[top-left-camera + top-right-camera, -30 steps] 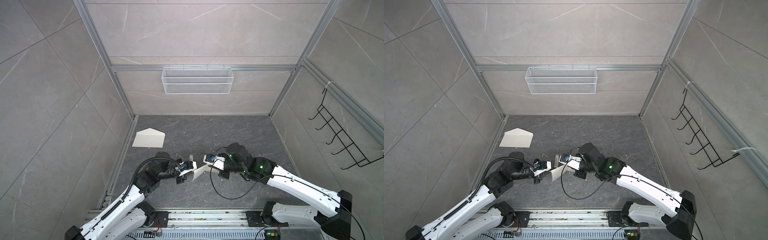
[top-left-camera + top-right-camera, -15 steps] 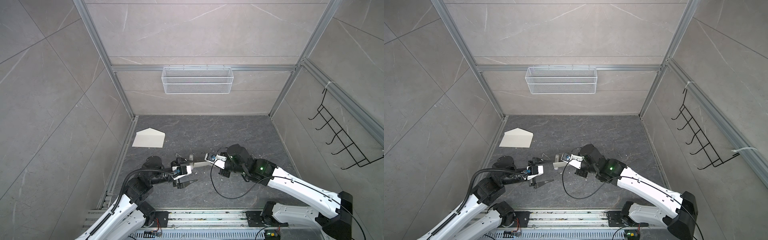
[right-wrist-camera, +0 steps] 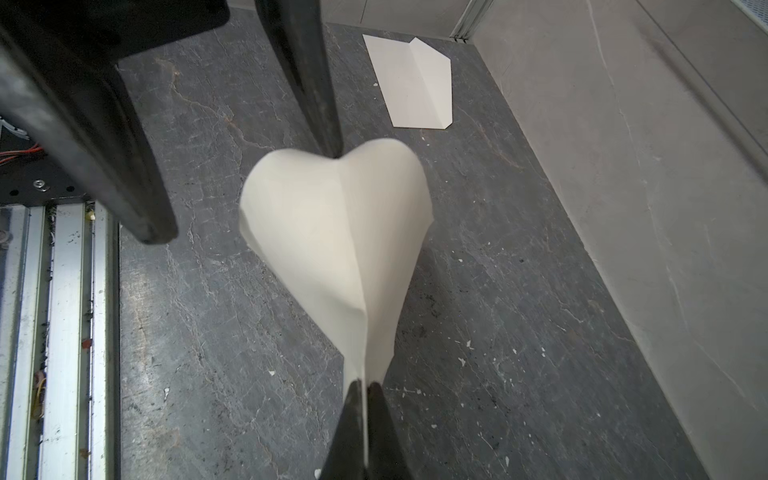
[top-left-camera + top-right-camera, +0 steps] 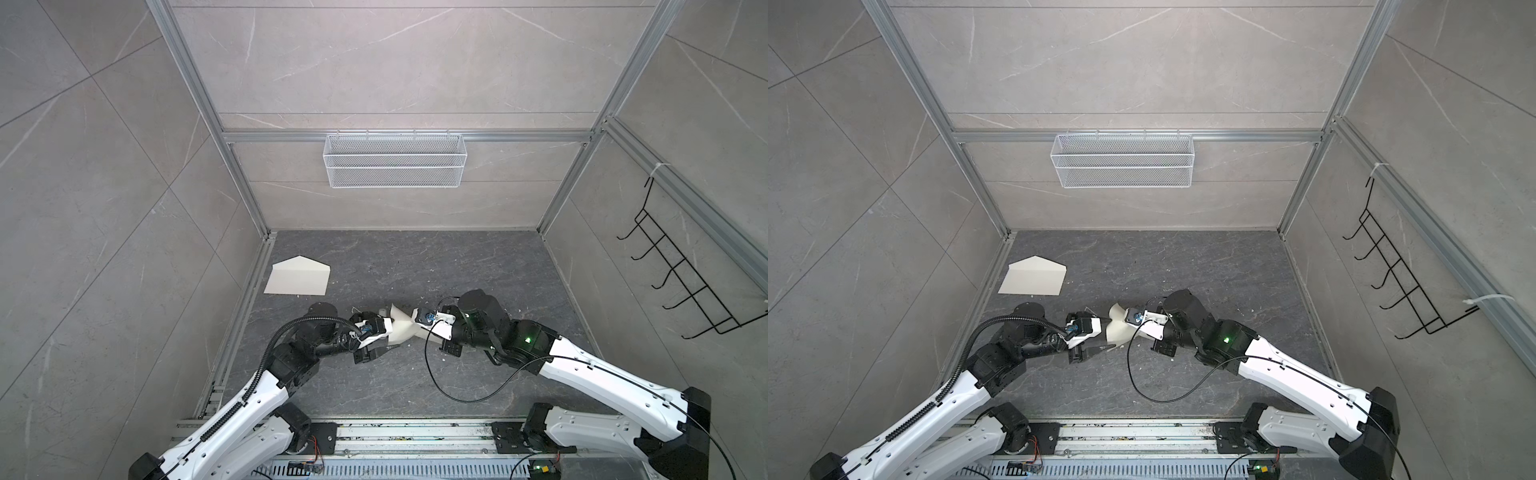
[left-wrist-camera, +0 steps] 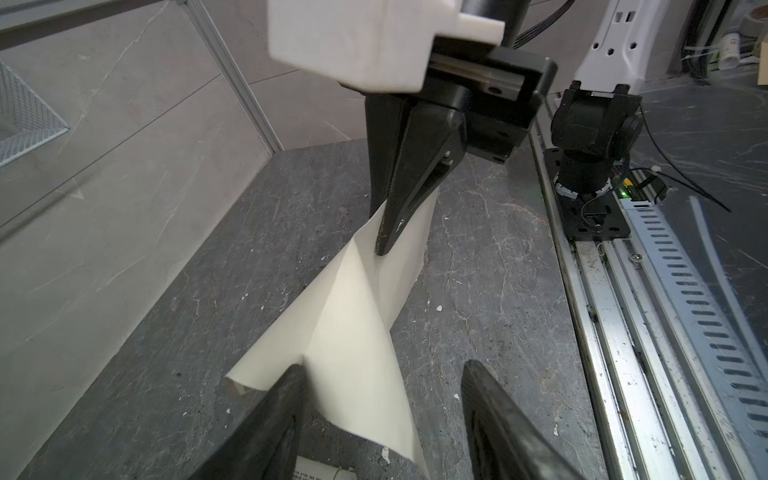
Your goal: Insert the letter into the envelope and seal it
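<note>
we hold the letter [image 3: 345, 232] in the air between the two arms, pale side out and bowed into a curl, with the right gripper [image 3: 365, 386] pinched tight on one end. our left gripper [image 5: 382, 368] stands with jaws apart around the other end, not clamped. the envelope [image 4: 299, 278] lies flat on the floor [image 4: 415, 266], flap open, well apart from the sheet. by our reckoning, insertion and sealing are both left to do.

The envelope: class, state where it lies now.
In both top views the envelope lies flat at the table's far left, beside the wall rail, apart from the letter held mid-table.
</note>
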